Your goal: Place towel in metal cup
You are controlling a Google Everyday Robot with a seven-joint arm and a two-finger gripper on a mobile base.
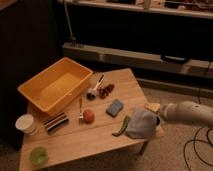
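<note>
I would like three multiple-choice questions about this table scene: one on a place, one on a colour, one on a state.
1. Where is the towel?
A. in the bin
B. at the table's right edge, beside the green pepper
C. on the floor

2. What colour is the bin?
A. yellow
B. blue
C. white

3. What is the gripper doing?
A. resting in the bin
B. touching the white cup
C. at the towel, with the arm reaching in from the right

Answers:
1 B, the cloth lies over the wood next to the pepper.
2 A, its walls are yellow.
3 C, the arm ends at the cloth.
</note>
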